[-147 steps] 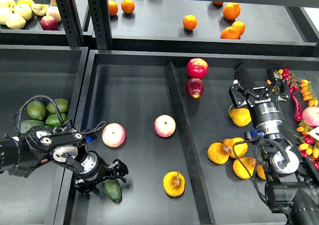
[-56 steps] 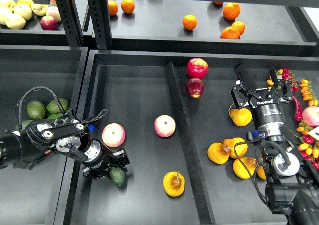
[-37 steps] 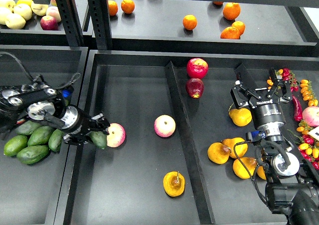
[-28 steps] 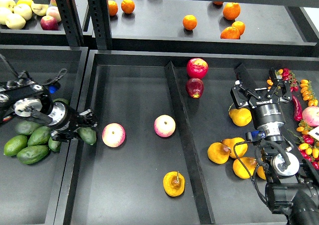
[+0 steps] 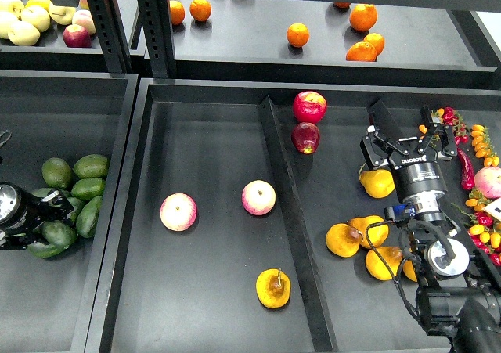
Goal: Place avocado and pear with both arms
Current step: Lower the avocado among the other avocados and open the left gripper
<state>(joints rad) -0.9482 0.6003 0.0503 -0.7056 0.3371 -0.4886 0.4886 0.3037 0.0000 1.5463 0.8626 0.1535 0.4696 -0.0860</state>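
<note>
The dark green avocado (image 5: pixel 59 234) is between the fingers of my left gripper (image 5: pixel 45 229), low over the pile of green avocados (image 5: pixel 88 189) in the left bin. The left gripper looks shut on it. The pear (image 5: pixel 273 288), squat and yellow-orange with a brown stem and bruised patch, lies alone at the front of the middle bin, far from both grippers. My right gripper (image 5: pixel 407 127) is open and empty, hovering in the right compartment just behind another yellow pear (image 5: pixel 378 183).
Two pink-yellow apples (image 5: pixel 178 212) (image 5: pixel 258 197) lie in the middle bin. A raised divider (image 5: pixel 288 220) splits it from the right compartment, which holds two red apples (image 5: pixel 310 106), several yellow pears (image 5: pixel 344 239) and chillies (image 5: pixel 470 145). Oranges (image 5: pixel 297 34) sit on the back shelf.
My left arm has carried the avocado from the front of the middle bin leftward over the bin wall to the avocado pile. The right arm has barely moved.
</note>
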